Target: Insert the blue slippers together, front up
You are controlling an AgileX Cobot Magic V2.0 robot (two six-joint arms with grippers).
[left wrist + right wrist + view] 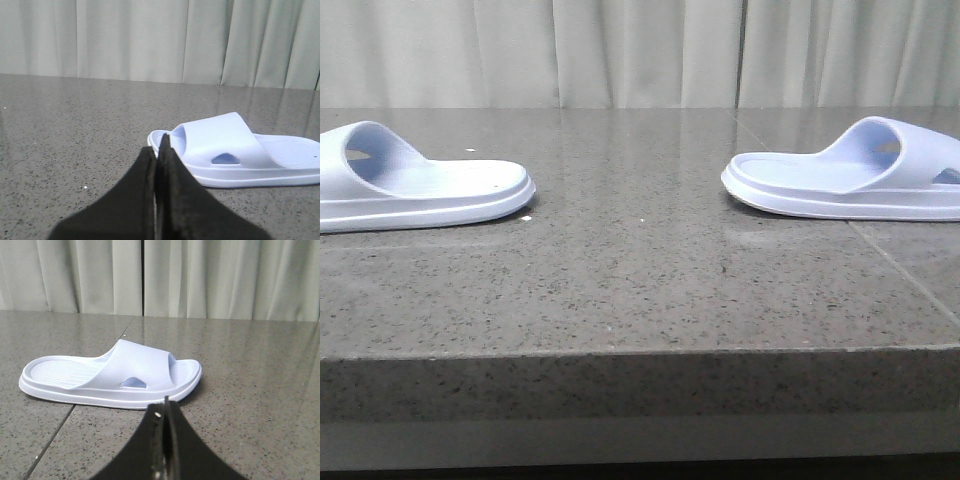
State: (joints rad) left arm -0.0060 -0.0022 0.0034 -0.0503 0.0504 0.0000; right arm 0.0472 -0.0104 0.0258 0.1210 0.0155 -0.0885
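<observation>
Two pale blue slippers lie flat on the grey stone table, heels toward each other. The left slipper [415, 190] sits at the far left, partly cut off by the frame; it also shows in the left wrist view [235, 150]. The right slipper [850, 175] sits at the far right and shows in the right wrist view [112, 375]. My left gripper [157, 150] is shut and empty, just short of its slipper's toe end. My right gripper [166, 407] is shut and empty, just short of the other slipper's toe end. Neither gripper shows in the front view.
The table [640, 290] is speckled grey stone with a tile seam [910, 280] running under the right slipper. Its front edge [640, 350] is close to the camera. Pale curtains [640, 50] hang behind the table.
</observation>
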